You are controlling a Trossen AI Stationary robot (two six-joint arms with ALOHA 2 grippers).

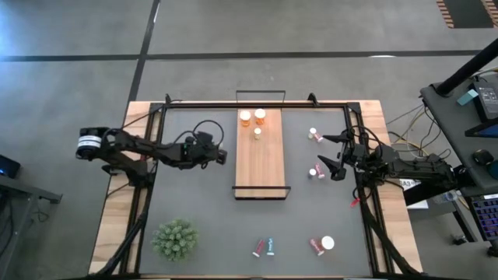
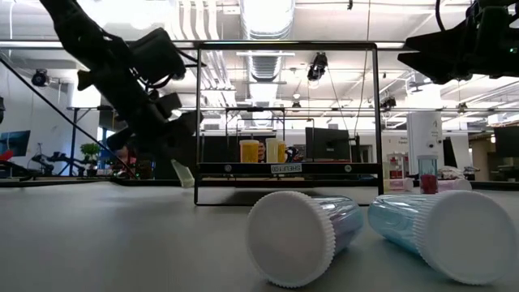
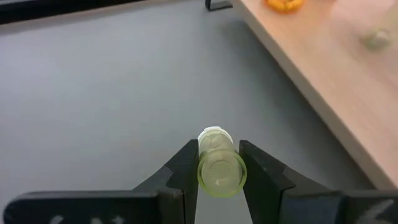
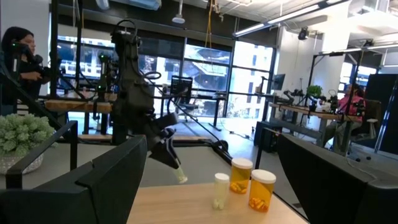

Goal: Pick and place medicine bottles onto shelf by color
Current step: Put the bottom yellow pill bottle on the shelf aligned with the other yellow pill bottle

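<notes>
I'm holding my left gripper point(image 3: 219, 171) clamped on a pale-yellow bottle point(image 3: 219, 163), hovering just off the shelf's point(image 1: 262, 159) left long edge.

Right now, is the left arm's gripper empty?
No: in the left wrist view the left gripper has its jaws shut on a small pale yellow-green bottle with a white cap, beside the light-wood shelf.

A green spiky plant point(image 1: 174, 239) sits on my grey tabletop point(image 1: 202, 202); a person point(image 4: 20, 50) stands beyond.

Grey table point(image 1: 202, 202) — shelf point(image 1: 261, 167), plant point(image 1: 174, 239), scattered bottles point(image 1: 317, 134).
</notes>
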